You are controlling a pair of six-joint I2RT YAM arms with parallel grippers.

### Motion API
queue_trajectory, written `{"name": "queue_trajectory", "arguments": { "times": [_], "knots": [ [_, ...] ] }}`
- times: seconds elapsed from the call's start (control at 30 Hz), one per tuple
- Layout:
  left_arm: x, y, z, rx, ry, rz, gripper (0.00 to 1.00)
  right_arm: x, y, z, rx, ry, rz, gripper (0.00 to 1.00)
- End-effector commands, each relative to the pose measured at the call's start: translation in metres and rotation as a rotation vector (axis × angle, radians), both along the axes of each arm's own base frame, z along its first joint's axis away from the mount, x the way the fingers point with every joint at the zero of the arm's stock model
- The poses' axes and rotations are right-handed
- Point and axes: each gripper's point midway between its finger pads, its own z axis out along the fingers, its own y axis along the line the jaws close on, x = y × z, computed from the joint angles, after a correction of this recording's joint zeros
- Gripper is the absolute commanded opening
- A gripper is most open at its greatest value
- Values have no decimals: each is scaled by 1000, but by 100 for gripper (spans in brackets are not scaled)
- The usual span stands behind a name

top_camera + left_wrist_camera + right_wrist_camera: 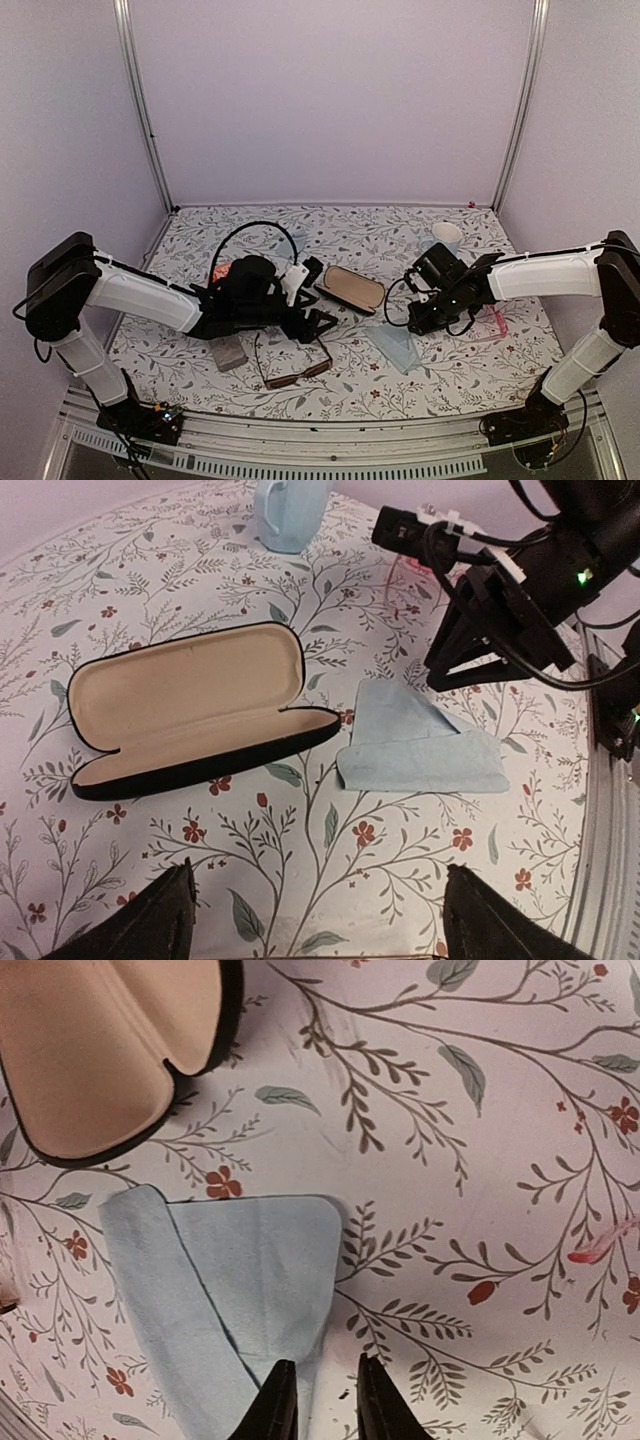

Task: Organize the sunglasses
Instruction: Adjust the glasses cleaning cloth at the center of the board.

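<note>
**Both pairs of sunglasses loose on the table; open case between the arms.**

The brown-framed pair (295, 374) lies unfolded near the front edge, just in front of the left gripper (318, 900). That gripper is spread wide and empty, facing the open black oval case (190, 710), likely the intended home. The pink-red pair (495, 323) sits beside the right arm, partly hidden. The right gripper (323, 1380) is nearly closed, seemingly gripping nothing, over the folded blue cloth (250, 1280). Grey case (228, 352) at left. Floral tablecloth (450, 390), plain pale walls (330, 100).
</note>
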Motion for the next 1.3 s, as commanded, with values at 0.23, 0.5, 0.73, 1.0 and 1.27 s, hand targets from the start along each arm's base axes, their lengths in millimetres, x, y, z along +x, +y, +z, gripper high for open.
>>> {"name": "queue_trajectory", "arguments": {
  "times": [0.23, 0.5, 0.73, 1.0, 1.27],
  "knots": [
    [5, -9, 2, -6, -10, -16, 87, -15, 5, 18, 92, -4, 39, 33],
    [5, -13, 1, -9, -4, -23, 86, -44, 11, -7, 87, 90, 86, 22],
    [5, -13, 1, -9, -2, -23, 86, -50, 14, -13, 85, 108, 99, 20],
    [5, -14, 2, -10, -2, -22, 86, -58, 13, -22, 75, 131, 107, 14],
    [5, -15, 2, -9, -1, -26, 86, -61, 12, -23, 69, 135, 112, 13]
  ]
}}
